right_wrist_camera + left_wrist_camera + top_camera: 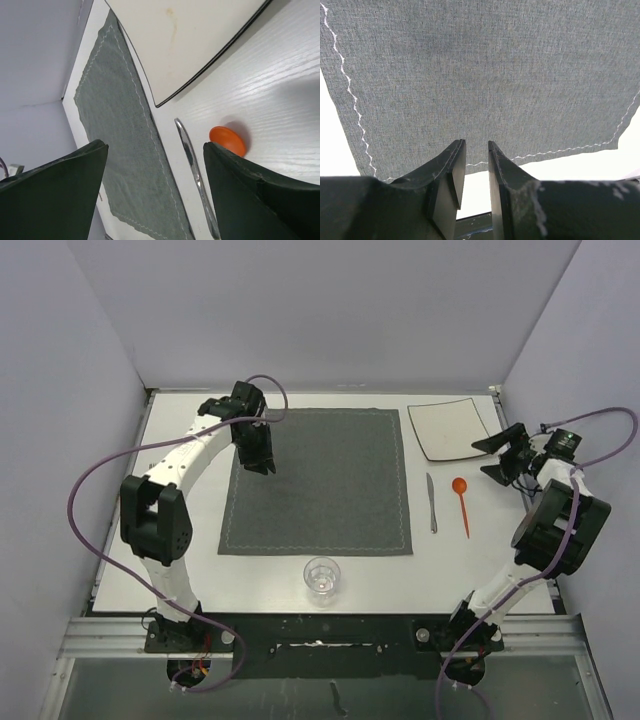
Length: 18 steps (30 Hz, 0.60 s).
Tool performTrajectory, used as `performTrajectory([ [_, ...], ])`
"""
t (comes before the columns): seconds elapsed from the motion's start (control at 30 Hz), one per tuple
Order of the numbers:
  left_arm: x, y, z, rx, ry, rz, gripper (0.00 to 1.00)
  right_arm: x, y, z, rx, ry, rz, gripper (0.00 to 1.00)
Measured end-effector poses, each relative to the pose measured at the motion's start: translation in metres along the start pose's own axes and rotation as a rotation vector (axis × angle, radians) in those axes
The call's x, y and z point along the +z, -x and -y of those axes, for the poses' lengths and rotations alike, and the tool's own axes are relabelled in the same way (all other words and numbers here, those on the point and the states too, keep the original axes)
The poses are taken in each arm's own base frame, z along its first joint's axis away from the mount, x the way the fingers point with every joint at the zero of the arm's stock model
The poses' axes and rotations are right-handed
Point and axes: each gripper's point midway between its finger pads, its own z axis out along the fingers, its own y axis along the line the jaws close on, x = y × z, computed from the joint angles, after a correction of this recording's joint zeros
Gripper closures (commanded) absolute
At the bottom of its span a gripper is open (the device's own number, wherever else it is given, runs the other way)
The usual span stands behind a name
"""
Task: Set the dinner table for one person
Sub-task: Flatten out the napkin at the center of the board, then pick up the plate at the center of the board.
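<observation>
A dark grey stitched placemat (315, 480) lies flat in the middle of the white dinner table (520, 580). My left gripper (259, 466) hovers over the mat's back left part. In the left wrist view its jaws (476, 142) stand a narrow gap apart with nothing between them, above the mat's (480, 70) stitched edge. My right gripper (492, 458) is wide open beside the front right corner of the square white plate (450, 428). The right wrist view shows this gripper (155, 145) empty above a metal knife (192, 165) and an orange spoon (227, 140).
The knife (432, 503) and spoon (462, 502) lie side by side right of the mat. A clear glass (322, 578) stands in front of the mat near the front edge. Grey walls enclose the table on three sides.
</observation>
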Motion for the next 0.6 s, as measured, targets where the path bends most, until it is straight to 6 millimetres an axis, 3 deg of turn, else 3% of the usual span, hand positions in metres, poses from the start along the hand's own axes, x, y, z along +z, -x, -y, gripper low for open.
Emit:
performTrajectory([
  [0.23,-0.005,-0.002,0.001,0.02,-0.017,0.01,0.76,0.01,0.01,0.04,0.098,0.036,0.027,0.28],
  [0.6,-0.009,0.0,0.006,0.046,-0.049,0.023,0.76,0.012,0.021,0.054,0.111,0.021,0.039,0.23],
])
